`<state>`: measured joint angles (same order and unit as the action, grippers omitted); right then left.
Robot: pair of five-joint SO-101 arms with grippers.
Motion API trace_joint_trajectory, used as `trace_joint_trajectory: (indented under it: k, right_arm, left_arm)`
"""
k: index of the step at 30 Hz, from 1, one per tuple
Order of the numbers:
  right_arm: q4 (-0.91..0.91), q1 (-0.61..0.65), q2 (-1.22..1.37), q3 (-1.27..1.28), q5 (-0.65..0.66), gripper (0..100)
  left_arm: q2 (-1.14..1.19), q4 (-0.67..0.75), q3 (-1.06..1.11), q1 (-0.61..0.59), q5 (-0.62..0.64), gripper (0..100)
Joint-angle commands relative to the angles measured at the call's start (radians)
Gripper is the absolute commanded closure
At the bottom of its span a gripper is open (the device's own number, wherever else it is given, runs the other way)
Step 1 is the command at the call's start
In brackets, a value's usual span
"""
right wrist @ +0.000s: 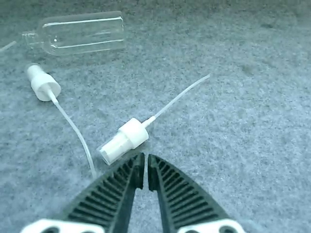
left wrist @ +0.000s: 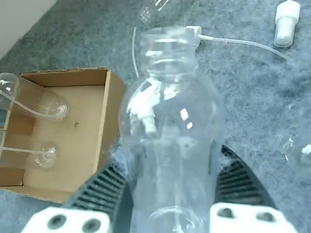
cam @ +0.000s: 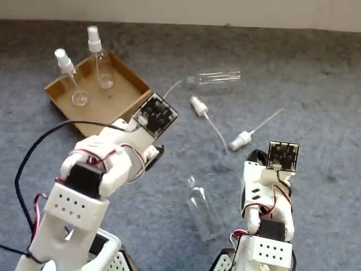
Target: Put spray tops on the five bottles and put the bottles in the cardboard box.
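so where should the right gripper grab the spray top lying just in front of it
Grip the spray top by its thick white collar, coming down from above with jaws across it. It lies flat on the carpet, and its dip tube looks too thin to hold.

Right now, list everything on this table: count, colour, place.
cardboard box: one, brown, far left corner of the table
capped bottles: two, clear with white spray tops, standing in the cardboard box
held bottle: one, clear, no top, in the left gripper beside the box
far bottle: one, clear, no top, lying at the far middle
near bottle: one, clear, no top, lying between the arms
loose spray tops: three, white with thin tubes, two lying mid-table and one by the box
cloth: one, grey, covering the table
left gripper: one, black, shut on the held bottle
right gripper: one, black, shut, just short of a spray top
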<state>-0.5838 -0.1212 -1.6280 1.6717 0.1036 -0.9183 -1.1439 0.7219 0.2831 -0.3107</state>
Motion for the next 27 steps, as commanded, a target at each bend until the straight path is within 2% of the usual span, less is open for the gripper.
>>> trace_joint_trajectory:
  k: [1,5,11,14,17,24,27]
  right_arm:
    - [0.030,0.010,-0.010,0.087,0.012,97.8]
    - [0.025,0.013,-0.010,0.087,0.078,97.8]
    - [0.022,0.050,-0.004,0.087,0.087,97.8]
    - [0.004,0.047,-0.002,0.079,0.087,97.8]
    - [-0.104,0.045,-0.008,0.065,0.087,97.8]
    - [-0.288,0.065,0.001,-0.154,0.091,97.8]
    - [-0.404,0.108,0.002,-0.292,0.160,97.8]
  left_arm:
    - [-0.150,0.114,0.128,-0.012,-0.002,95]
    - [-0.260,0.212,0.263,-0.012,0.014,95]
    - [-0.453,0.374,0.456,-0.013,0.215,95]
    - [-0.561,0.390,0.535,-0.013,0.215,95]
    - [-0.673,0.393,0.621,-0.013,0.216,95]
    - [-0.912,0.390,0.728,-0.013,0.219,95]
    - [-0.915,0.394,0.753,-0.013,0.219,95]
